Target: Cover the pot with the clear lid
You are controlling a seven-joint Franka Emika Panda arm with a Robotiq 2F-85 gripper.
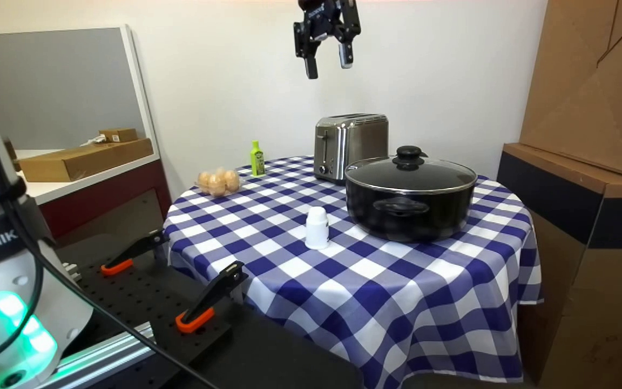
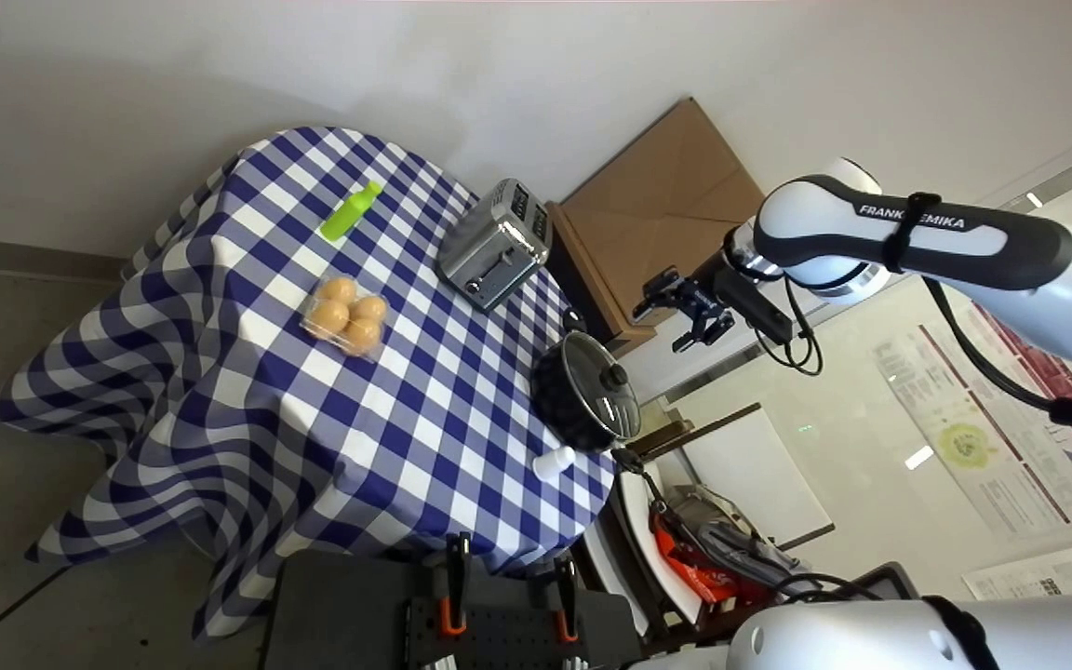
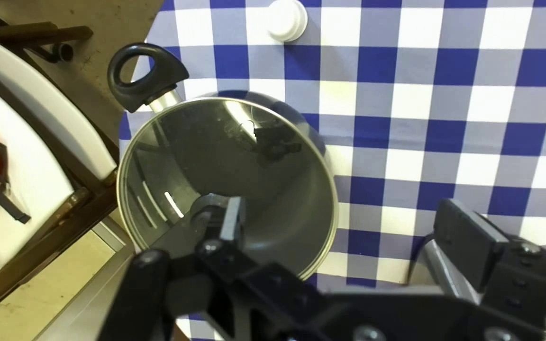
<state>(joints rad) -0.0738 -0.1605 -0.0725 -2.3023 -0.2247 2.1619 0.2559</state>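
The wide black pot (image 1: 435, 216) stands upright on the checked tablecloth, and it also shows in an exterior view (image 2: 553, 400). The clear lid (image 1: 443, 175), with its metal rim and dark knob, rests level on the pot's rim. The lid also shows in an exterior view (image 2: 596, 368) and in the wrist view (image 3: 263, 184), where a finger partly hides its knob. My gripper (image 1: 329, 71) is high above the table, apart from pot and lid. Its fingers are wide apart with nothing between them in the wrist view (image 3: 349, 232) and in an exterior view (image 2: 660, 328).
A steel toaster (image 1: 351, 146) stands beside the pot. A small white shaker (image 1: 317, 229) stands in front of it. A pack of eggs (image 1: 218, 182) and a green bottle (image 1: 257, 159) are farther along the table. Cardboard boxes (image 1: 586, 81) stand beyond the table edge.
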